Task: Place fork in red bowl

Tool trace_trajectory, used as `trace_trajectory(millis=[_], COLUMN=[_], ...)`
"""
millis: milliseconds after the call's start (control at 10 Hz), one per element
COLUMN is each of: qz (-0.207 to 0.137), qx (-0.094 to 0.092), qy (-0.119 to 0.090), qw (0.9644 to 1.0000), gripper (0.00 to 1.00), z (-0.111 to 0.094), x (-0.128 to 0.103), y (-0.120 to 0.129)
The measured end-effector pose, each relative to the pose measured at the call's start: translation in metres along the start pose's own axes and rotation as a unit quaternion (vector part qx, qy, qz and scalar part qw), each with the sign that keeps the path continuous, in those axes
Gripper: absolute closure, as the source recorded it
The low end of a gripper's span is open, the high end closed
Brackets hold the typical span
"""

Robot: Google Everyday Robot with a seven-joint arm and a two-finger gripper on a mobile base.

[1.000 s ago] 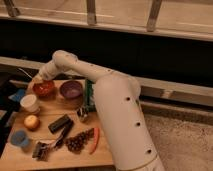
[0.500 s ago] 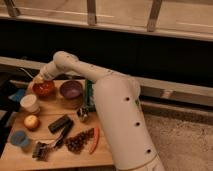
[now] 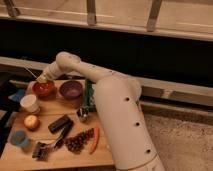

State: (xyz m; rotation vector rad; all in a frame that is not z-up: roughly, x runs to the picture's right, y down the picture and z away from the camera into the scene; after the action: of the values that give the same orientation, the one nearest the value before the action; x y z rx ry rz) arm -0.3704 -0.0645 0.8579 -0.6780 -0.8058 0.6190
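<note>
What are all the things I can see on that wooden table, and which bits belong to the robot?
red bowl: one, red-orange, back left of the table
purple bowl: one, purple, right of the red bowl
fork: one, thin and silvery, sticking up-left from the pincer above the red bowl
white cup: one, white, in front of the red bowl
orange fruit: one, orange-yellow, left side
blue cup: one, blue, front left
black block: one, black, centre
red chilli: one, red, front right
wooden table: one, light brown
arm: one, white, reaching left over the table
pincer: one, above the red bowl's back rim
</note>
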Motion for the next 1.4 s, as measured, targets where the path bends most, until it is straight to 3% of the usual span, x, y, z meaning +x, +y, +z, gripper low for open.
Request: trace_trajectory(millis=[600,900,1000,1400], qz=[0.016,0.021,0.021,0.026], qx=[0.0,-0.004,-0.007,-0.023], qy=[0.04,0.041,0.04,0.027], qw=[0.9991,0.9989,0.999,0.999], gripper=[1.0,0.97,0.91,0.51], z=[0.019,0.029,0.034,0.04], x=[0.023,0.036,0.036,0.04], y=[-0.026,-0.046,-0.046,-0.046])
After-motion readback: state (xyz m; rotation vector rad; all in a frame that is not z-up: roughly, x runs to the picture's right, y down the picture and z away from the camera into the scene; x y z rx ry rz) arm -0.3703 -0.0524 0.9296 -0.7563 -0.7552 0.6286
